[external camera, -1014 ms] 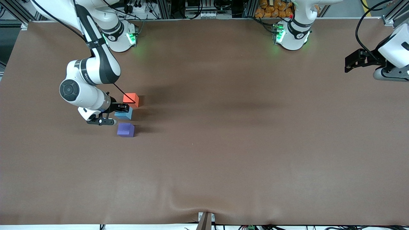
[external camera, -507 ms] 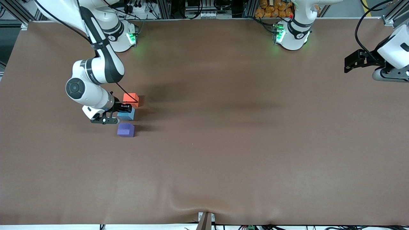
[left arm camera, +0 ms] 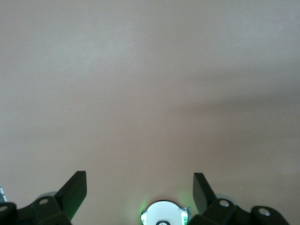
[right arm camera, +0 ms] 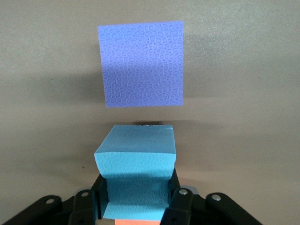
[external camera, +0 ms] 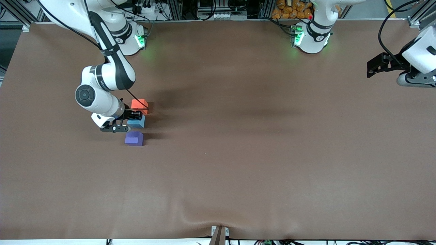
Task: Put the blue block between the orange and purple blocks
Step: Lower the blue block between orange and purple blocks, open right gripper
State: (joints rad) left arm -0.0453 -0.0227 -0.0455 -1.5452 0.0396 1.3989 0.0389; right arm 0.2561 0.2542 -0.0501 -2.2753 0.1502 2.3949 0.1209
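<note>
The right gripper (external camera: pixel 135 116) pinches the light sky-blue matte foam cube (right arm camera: pixel 136 176) between its fingers — held low in the gap, so it can be set down in line. The violet-purple matte cube (right arm camera: pixel 142 64) lies just past the fingertips, the orange-red matte cube (external camera: pixel 140 104) back toward the wrist. The left gripper (left arm camera: pixel 139 187) waits over bare brown table (left arm camera: pixel 150 84), fingers spread.

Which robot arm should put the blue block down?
The right one. The right gripper already holds the blue block between the orange block and purple block. The left gripper waits open at the left arm's end of the table.
</note>
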